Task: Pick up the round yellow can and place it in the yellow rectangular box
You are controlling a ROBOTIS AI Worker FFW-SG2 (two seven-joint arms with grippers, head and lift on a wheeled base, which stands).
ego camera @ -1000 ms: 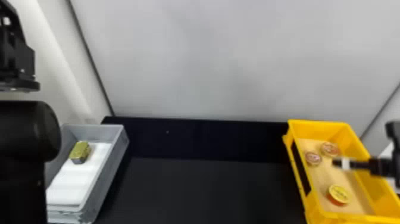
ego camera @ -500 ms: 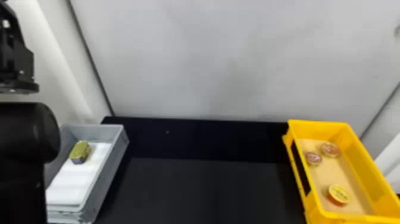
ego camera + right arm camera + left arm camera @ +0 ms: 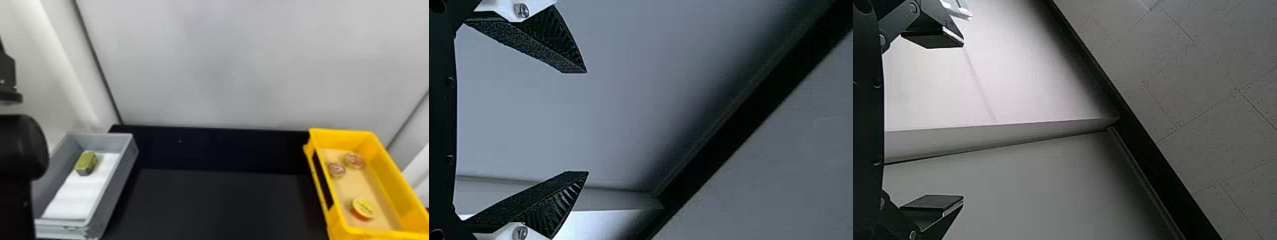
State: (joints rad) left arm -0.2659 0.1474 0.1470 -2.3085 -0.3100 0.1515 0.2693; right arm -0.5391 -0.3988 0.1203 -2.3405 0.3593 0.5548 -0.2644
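Note:
In the head view, the round yellow can [image 3: 363, 209] with a red-orange side lies on the tan bottom of the yellow rectangular box [image 3: 341, 133], towards its near end. My left arm [image 3: 19, 150] stands at the left edge, beside the grey box. The left wrist view has my left gripper [image 3: 963, 121] open, with bare wall panels beyond it. My right gripper [image 3: 587, 122] is open in the right wrist view, nothing between its fingers and a plain wall behind. Neither gripper touches the can.
Two round reddish cans [image 3: 354, 160] sit in the yellow box, farther back. A grey box [image 3: 124, 169] at the left holds a gold-topped rectangular can [image 3: 85, 162] on a white sheet. Between the boxes lies a black table [image 3: 217, 201], with a pale wall behind.
The right arm, over the yellow box a second ago, has drawn away past the right edge of the head view. The left arm has shifted farther towards the left edge. The cans have not moved.

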